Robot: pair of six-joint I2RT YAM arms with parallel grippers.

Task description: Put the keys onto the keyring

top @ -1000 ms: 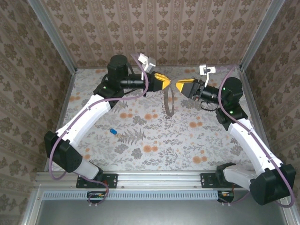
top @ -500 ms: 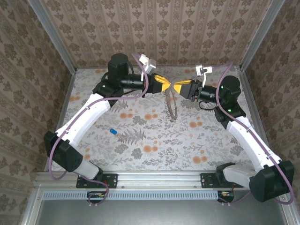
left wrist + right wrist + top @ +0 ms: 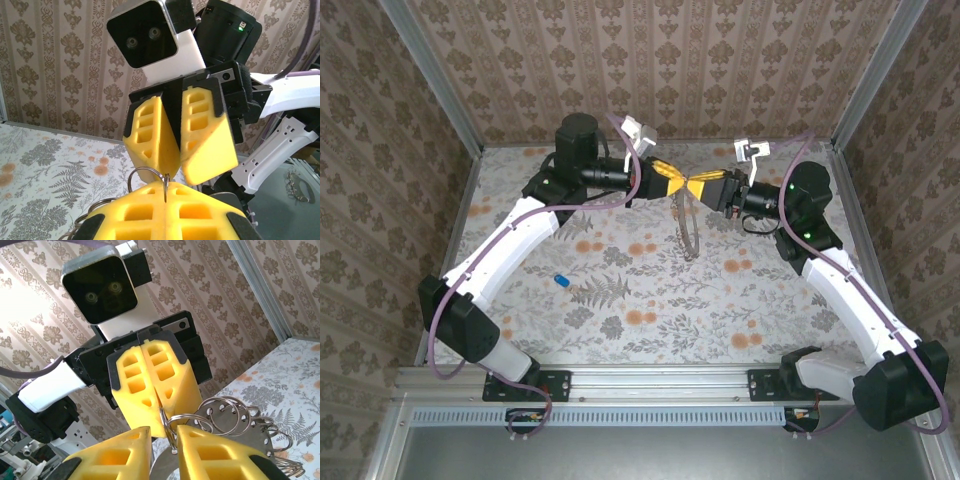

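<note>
Left gripper (image 3: 677, 182) clenched on the keyring (image 3: 688, 228), held above the table (image 3: 740, 300) toward 12 o'clock; strap hangs toward 6. Right gripper (image 3: 701, 186) meets it tip-to-tip from 3 o'clock, jaws a narrow gap apart, ring wire between them; contact unclear. Blue key (image 3: 560, 280) lies on table, 8 o'clock of grippers, well apart.

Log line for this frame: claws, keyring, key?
left claw: shut on keyring | right claw: partly open, astride keyring | key: on table, untouched | step: key not yet threaded
</note>
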